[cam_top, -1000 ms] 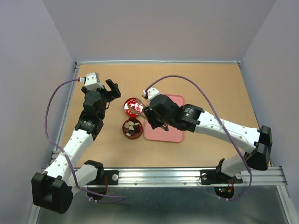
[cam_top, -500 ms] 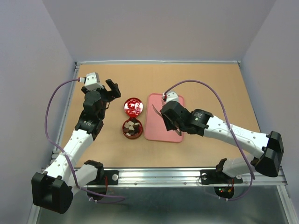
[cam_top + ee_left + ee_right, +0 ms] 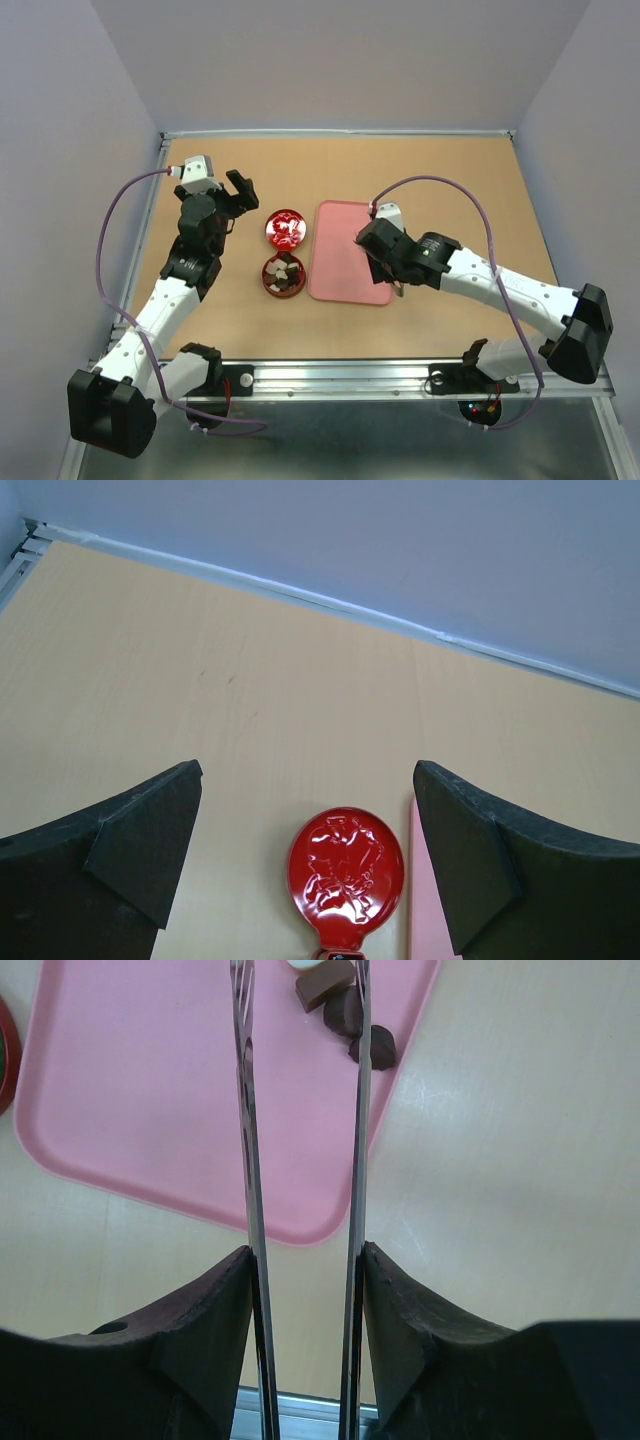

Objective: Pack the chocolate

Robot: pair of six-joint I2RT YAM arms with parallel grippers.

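Note:
Several chocolates [image 3: 281, 272], dark brown and cream, lie in the round red tin base [image 3: 268, 284]. More dark chocolates [image 3: 343, 1008] lie at the right edge of the pink tray [image 3: 150, 1080]; in the top view the right arm hides them. My right gripper [image 3: 380, 262] hangs over the tray's right side [image 3: 335, 250]. It is shut on metal tongs [image 3: 248, 1110], whose two blades run up between its fingers [image 3: 215, 1300] with their tips out of frame by the chocolates. My left gripper [image 3: 240, 190] is open and empty, above and left of the tin.
The red embossed tin lid [image 3: 285, 229] lies open just behind the base; it also shows in the left wrist view [image 3: 346, 870]. The tray's near right corner [image 3: 325, 1230] is close below the tongs. A metal rail [image 3: 350, 375] runs along the table's near edge.
My right gripper with the tongs has moved right, from beside the tin across the tray to its right side. The left arm has not moved.

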